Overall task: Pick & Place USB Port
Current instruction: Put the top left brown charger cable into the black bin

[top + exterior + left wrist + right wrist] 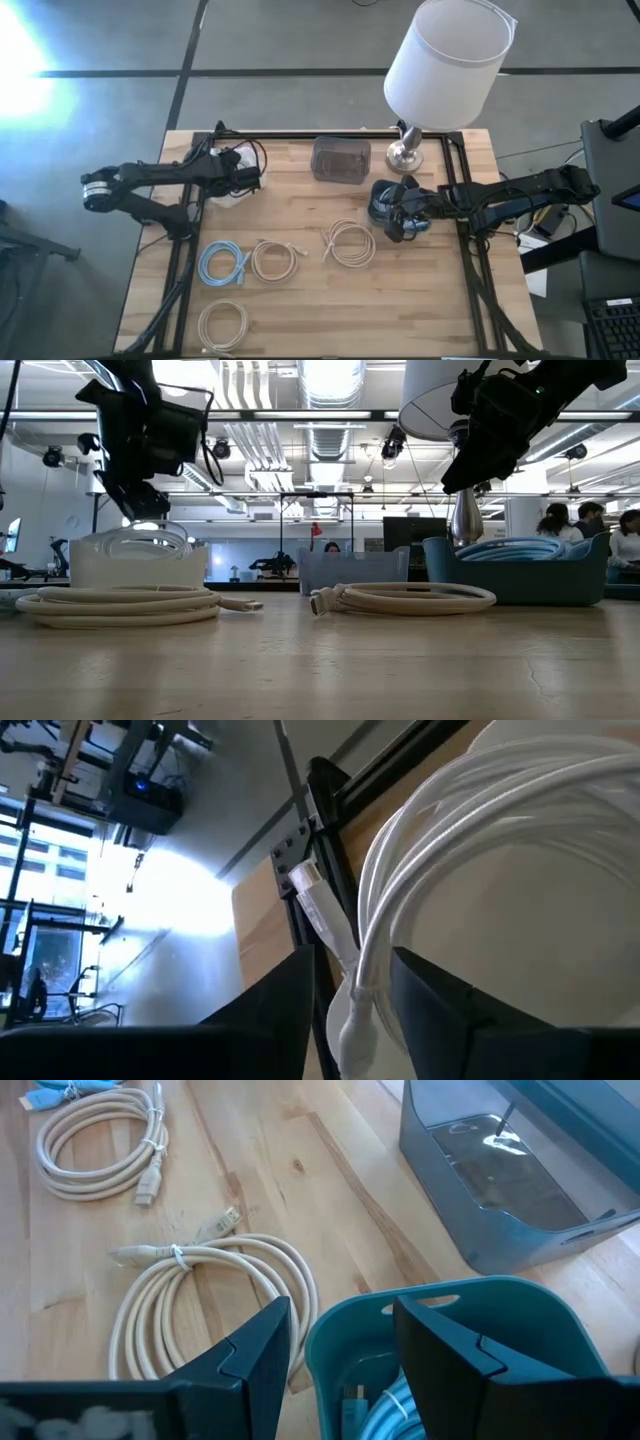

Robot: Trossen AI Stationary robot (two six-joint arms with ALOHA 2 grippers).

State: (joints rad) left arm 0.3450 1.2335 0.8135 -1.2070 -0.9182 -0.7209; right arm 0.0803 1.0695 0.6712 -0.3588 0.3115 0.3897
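A white coiled USB cable (pixel 480 850) lies in the white bin (pixel 232 180) at the table's far left. My left gripper (pixel 350 1010) hovers just over it, open, with the cable's plug end (pixel 345 1025) between the fingers. In the low view that gripper (pixel 145 510) stands right above the white bin (pixel 135 565). My right gripper (pixel 340 1355) is open above the blue bin (pixel 450 1330), which holds blue cable (pixel 395 1410). Loose coils rest flat on the table: a white one (pixel 350 243), a beige one (pixel 272 260), a blue one (pixel 222 264) and another white one (pixel 222 325). My left gripper has the white cable's plug end (pixel 350 990) running between its open fingers, which slant down from the table's left. The coil rests in the white bin. Whether either finger touches the cable I cannot tell.
An empty grey see-through bin (pixel 340 158) stands at the far middle, beside a lamp (pixel 445 60) with a white shade and a metal foot (pixel 405 153). A black frame (pixel 330 135) runs along the table's far edge and sides. Bare wood lies at the near right.
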